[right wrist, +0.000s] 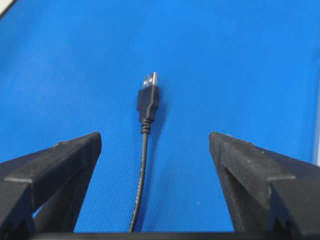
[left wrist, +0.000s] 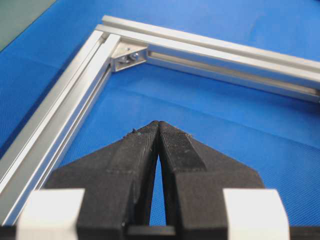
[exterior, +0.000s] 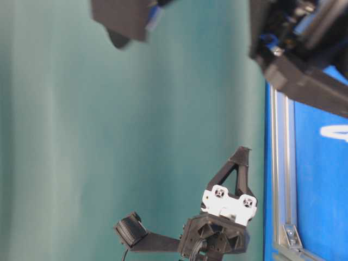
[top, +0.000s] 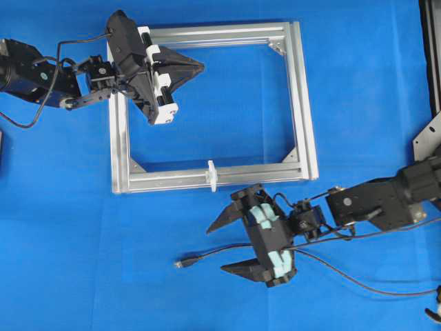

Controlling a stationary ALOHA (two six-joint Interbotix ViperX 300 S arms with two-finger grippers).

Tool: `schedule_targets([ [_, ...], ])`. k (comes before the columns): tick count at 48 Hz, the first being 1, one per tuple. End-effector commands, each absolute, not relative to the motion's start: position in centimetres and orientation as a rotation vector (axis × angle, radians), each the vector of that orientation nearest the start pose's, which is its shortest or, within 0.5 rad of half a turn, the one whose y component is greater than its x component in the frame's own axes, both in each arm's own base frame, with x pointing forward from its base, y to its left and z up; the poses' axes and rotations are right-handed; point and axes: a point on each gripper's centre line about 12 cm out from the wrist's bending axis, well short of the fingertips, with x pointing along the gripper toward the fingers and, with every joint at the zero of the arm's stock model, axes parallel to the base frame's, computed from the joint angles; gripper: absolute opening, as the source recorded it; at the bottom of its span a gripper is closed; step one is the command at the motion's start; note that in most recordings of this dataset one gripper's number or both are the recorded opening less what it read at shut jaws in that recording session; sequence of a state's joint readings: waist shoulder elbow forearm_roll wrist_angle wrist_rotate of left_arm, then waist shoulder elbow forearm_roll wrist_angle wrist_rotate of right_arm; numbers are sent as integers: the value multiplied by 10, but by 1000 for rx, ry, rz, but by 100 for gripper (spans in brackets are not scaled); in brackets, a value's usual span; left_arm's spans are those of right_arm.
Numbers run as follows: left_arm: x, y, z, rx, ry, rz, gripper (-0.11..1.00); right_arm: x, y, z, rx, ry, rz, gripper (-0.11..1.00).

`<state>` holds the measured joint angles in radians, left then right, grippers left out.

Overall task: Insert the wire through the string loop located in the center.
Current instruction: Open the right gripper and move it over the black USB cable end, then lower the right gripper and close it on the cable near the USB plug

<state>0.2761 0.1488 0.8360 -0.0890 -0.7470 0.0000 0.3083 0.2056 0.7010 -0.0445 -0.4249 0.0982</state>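
Blue cloth (top: 62, 227) covers the whole work surface in front of you, and a plain green backdrop fills the table-level view. Nearest you in the overhead view, your right gripper (top: 226, 244) has its jaws spread wide and holds nothing. The wire (top: 207, 254) lies flat on the cloth between those jaws, running out from under the gripper to the left, with its plug tip (top: 180, 263) resting free beyond the fingertips. Your right wrist camera confirms it: the plug (right wrist: 148, 95) sits ahead of the two black fingers (right wrist: 55, 165), roughly centred between them, touching neither.

Farther from you, the silver frame (top: 303, 103) lies on the cloth. The string loop (top: 212, 175) stands at the middle of the frame's near rail, a small white piece just beyond your right gripper and apart from the wire.

Farthest away, your left gripper (top: 200, 67) hovers over the upper left part of the frame, pointing into its open middle. Its jaws are pressed together with nothing between them, as the left wrist view shows, with a corner bracket (left wrist: 129, 56) ahead of them.
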Motion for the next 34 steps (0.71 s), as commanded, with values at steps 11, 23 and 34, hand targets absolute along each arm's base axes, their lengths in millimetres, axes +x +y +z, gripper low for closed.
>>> schedule_targets([
  [11, 368, 113, 152, -85, 186, 344, 0, 398, 129, 114, 25, 492, 290, 83],
  [23, 368, 113, 152, -85, 186, 344, 0, 403, 130, 98, 36, 522, 275, 83],
  [34, 368, 113, 151, -84, 189, 343, 0, 404, 129, 86, 54, 550, 254, 83],
])
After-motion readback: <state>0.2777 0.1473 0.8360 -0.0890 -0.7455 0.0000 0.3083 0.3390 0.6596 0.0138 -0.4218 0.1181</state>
